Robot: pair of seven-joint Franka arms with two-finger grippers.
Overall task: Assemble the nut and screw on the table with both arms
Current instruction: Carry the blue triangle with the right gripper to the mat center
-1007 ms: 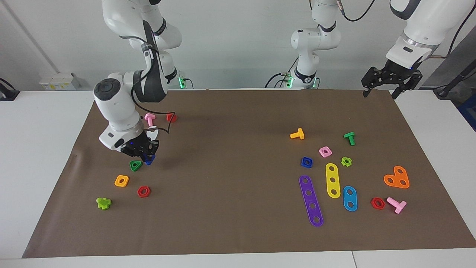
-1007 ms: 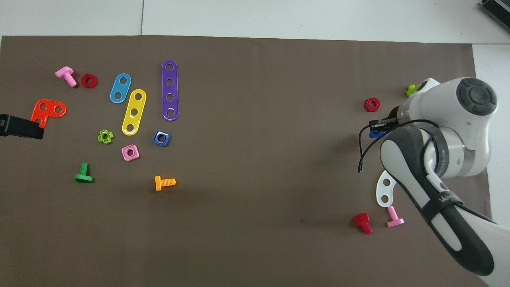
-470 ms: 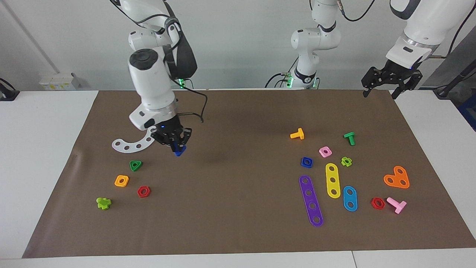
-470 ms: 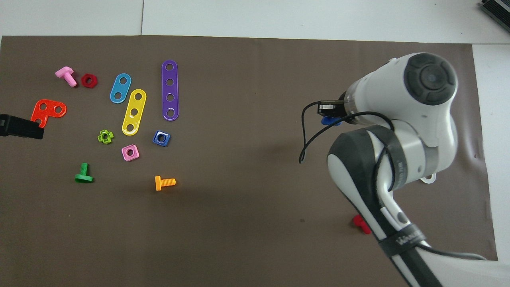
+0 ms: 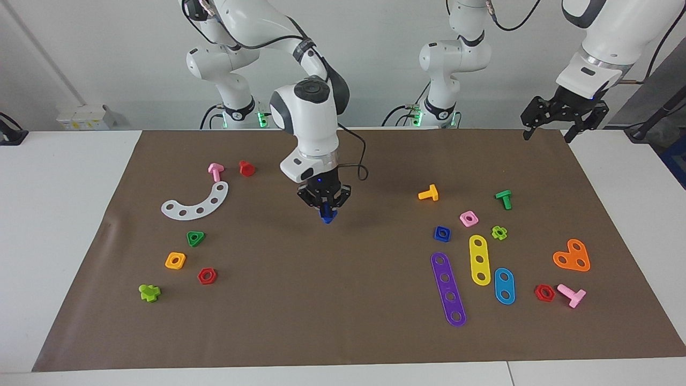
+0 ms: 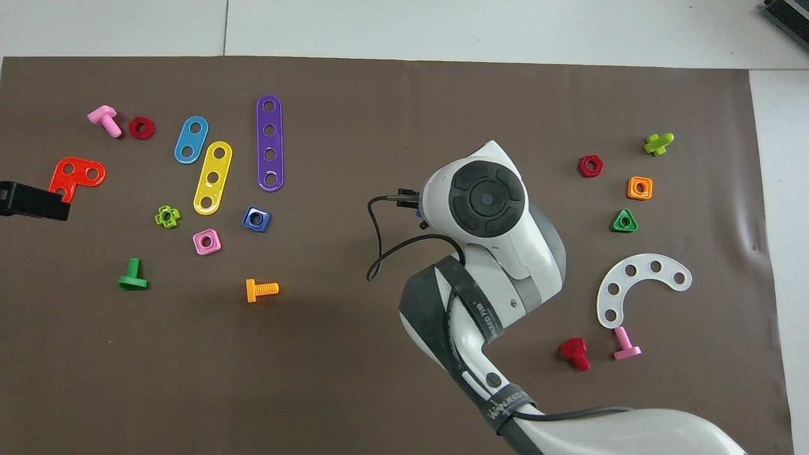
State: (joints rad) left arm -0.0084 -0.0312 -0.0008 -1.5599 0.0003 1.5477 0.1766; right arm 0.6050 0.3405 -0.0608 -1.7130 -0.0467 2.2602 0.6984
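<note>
Bright, even light from above; my right arm [image 5: 311, 123] throws only a soft shadow on the brown mat [image 5: 343, 321]. Both views are sharp, without glare.

The right pincer [image 5: 325, 203] grips the dark blue screw [image 5: 327, 215] over the brown mat [image 5: 343, 321] on the desk. The left pincer [image 5: 563, 120] waits, fingers spread, over the mat's corner.
</note>
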